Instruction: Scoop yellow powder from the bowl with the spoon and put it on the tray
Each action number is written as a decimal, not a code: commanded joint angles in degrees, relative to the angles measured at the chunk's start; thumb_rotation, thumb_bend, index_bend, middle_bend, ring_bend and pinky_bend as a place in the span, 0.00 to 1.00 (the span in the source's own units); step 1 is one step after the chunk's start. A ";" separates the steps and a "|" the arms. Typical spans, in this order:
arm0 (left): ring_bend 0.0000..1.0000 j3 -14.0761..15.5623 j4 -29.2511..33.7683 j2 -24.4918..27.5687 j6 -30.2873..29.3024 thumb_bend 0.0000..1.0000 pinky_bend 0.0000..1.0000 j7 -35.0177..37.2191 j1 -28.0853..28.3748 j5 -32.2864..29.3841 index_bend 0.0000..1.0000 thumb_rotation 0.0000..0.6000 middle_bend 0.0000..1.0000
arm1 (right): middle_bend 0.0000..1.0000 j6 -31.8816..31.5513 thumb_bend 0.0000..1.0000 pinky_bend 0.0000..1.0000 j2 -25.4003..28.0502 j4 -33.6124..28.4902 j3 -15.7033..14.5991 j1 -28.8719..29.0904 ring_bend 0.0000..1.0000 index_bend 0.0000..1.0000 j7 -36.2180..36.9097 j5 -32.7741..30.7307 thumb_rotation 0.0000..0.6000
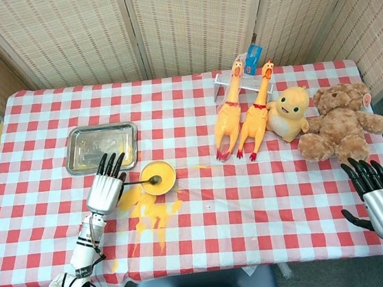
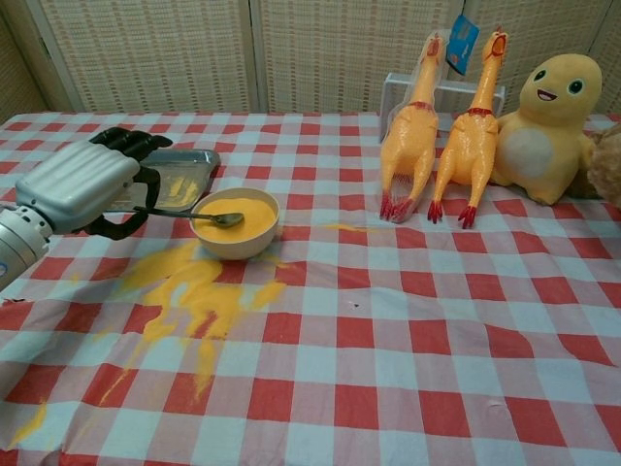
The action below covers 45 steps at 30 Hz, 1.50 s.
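while the spoon (image 2: 207, 215) lies with its tip in the bowl (image 2: 236, 222) of yellow powder (image 2: 245, 211) near the table's left edge, beside the tray (image 1: 102, 147), the left hand (image 2: 85, 184) hovers at its handle; whether its fingers grip it i cannot tell. the right hand (image 1: 380, 199) hovers fingers spread, holding nothing, by the near right corner.

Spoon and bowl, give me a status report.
Left hand at spoon handle, grip unclear; right hand open, idle. Spoon rests in bowl. Powder spill beside bowl.

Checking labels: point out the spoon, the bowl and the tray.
spoon (image 2: 225, 219), chest view, its scoop.
bowl (image 2: 236, 242), chest view, front wall.
tray (image 1: 99, 130), head view, far rim.
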<state>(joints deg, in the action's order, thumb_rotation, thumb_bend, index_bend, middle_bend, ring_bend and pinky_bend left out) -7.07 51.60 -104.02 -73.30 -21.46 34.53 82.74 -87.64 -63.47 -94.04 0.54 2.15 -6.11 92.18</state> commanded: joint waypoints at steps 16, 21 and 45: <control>0.00 -0.17 -1.29 -0.55 0.20 0.45 0.06 0.46 -0.25 0.12 0.49 1.00 0.03 | 0.00 -0.32 0.11 0.00 0.35 -0.26 -0.10 -0.28 0.00 0.00 0.06 0.14 1.00; 0.00 -0.16 -1.13 -0.50 0.22 0.45 0.06 0.35 -0.29 0.20 0.49 1.00 0.03 | 0.00 -0.13 0.11 0.00 0.46 -0.29 -0.17 -0.24 0.00 0.00 0.26 0.17 1.00; 0.00 -0.35 -0.44 -0.15 0.47 0.45 0.06 0.50 -0.39 0.21 0.51 1.00 0.04 | 0.00 0.30 0.11 0.00 0.58 -0.36 -0.24 -0.14 0.00 0.00 0.60 0.10 1.00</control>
<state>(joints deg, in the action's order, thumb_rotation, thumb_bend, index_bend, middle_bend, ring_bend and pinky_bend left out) -7.42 51.15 -104.16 -72.82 -20.97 34.15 82.95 -87.34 -62.89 -94.39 0.30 2.00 -5.52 92.28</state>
